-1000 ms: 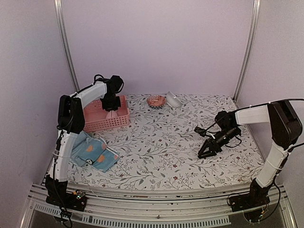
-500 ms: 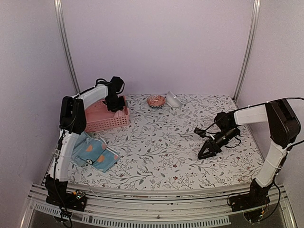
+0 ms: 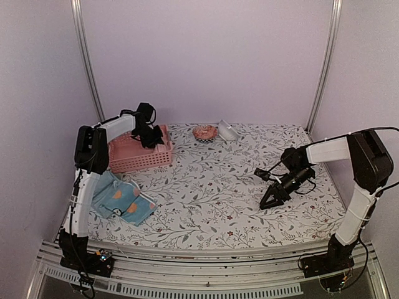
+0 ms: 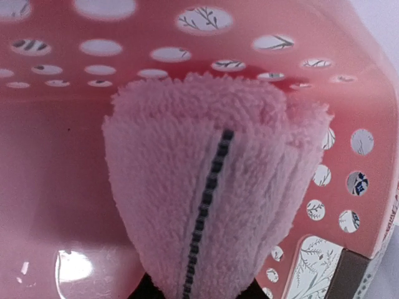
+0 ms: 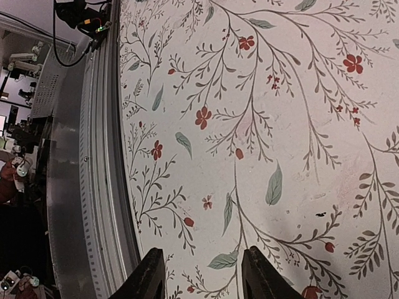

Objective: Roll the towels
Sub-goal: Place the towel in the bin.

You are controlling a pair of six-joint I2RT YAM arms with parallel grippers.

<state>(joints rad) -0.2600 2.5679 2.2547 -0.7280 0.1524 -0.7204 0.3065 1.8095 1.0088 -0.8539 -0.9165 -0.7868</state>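
The left gripper (image 3: 148,134) is reaching into the pink perforated plastic basket (image 3: 134,161) with its fingers clamped on one end of the rolled dark-striped pink terry towel (image 4: 199,205). The roll should be resting on the basket's floor before the fingers let go, so the coil is not springing loose. The right gripper (image 5: 204,252) is hovering over the flower-printed table (image 5: 280,93) with fingers apart and empty, while the crumpled light blue towel with orange motifs (image 3: 124,200) is lying outside the basket, waiting.
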